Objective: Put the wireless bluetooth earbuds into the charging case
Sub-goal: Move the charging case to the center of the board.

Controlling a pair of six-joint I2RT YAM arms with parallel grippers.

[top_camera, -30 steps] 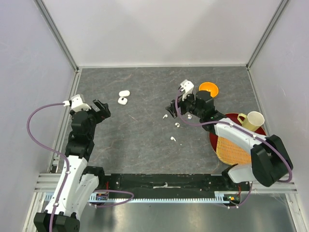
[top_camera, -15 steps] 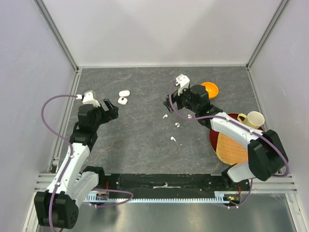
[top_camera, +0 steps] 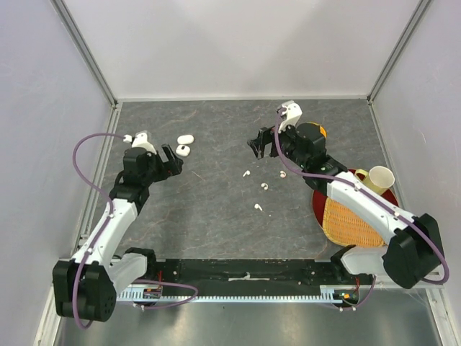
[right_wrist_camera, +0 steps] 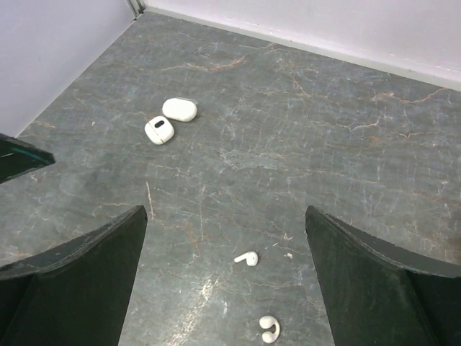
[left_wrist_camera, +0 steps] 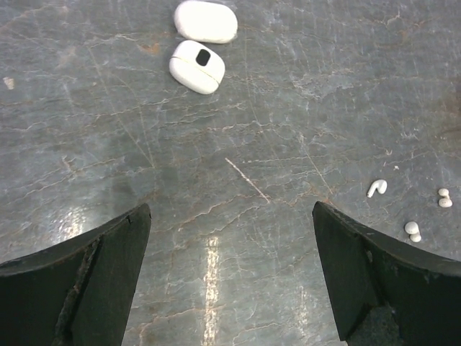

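Observation:
Two white pill-shaped charging cases lie at the back left: a plain one [top_camera: 186, 139] and one with a dark spot [top_camera: 183, 151]. Both show in the left wrist view [left_wrist_camera: 206, 21] [left_wrist_camera: 197, 66] and the right wrist view [right_wrist_camera: 180, 109] [right_wrist_camera: 159, 130]. Several tiny white earbuds lie loose mid-table [top_camera: 246, 174] [top_camera: 264, 187] [top_camera: 257, 207]. My left gripper [top_camera: 173, 160] [left_wrist_camera: 230, 209] is open and empty just short of the cases. My right gripper [top_camera: 257, 144] [right_wrist_camera: 225, 212] is open and empty above two earbuds [right_wrist_camera: 247, 258] [right_wrist_camera: 269, 328].
An orange bowl [top_camera: 318, 131] sits behind the right arm. A red plate [top_camera: 319, 199] at the right holds a woven mat [top_camera: 346, 225] and a yellow cup [top_camera: 374, 180]. Grey walls enclose the table on three sides.
My left arm has reached forward and right toward the cases. My right gripper has risen, away from the earbuds. Both stayed open.

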